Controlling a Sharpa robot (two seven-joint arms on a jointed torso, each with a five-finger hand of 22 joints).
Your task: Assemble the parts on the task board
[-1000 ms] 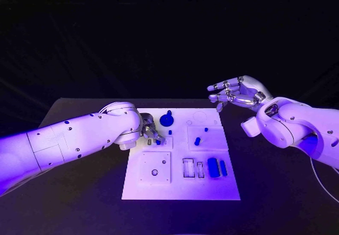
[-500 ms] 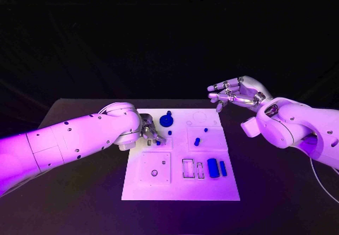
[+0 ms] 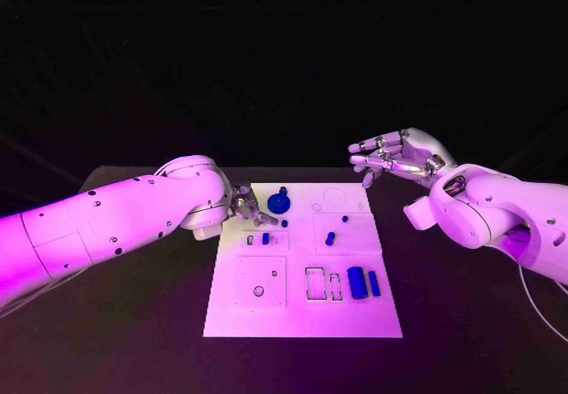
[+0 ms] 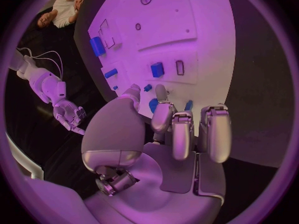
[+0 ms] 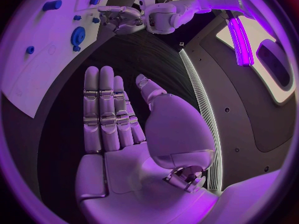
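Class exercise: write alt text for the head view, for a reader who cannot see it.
A white task board lies on a black table between two robot arms. The left hand hovers at the board's far left edge beside a round blue part; the right hand is raised, empty.

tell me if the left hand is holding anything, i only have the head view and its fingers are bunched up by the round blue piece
observer: The left wrist view shows the left hand with a bare palm, fingers bent over the task board.
operator: so is there a pinch at the tips
observer: A blue part shows between the thumb and the next finger. I cannot tell if it is pinched or lies on the board behind them.
operator: and the right hand
observer: The right wrist view shows the right hand half-closed, palm bare, fingers bent, over the dark table off the board.
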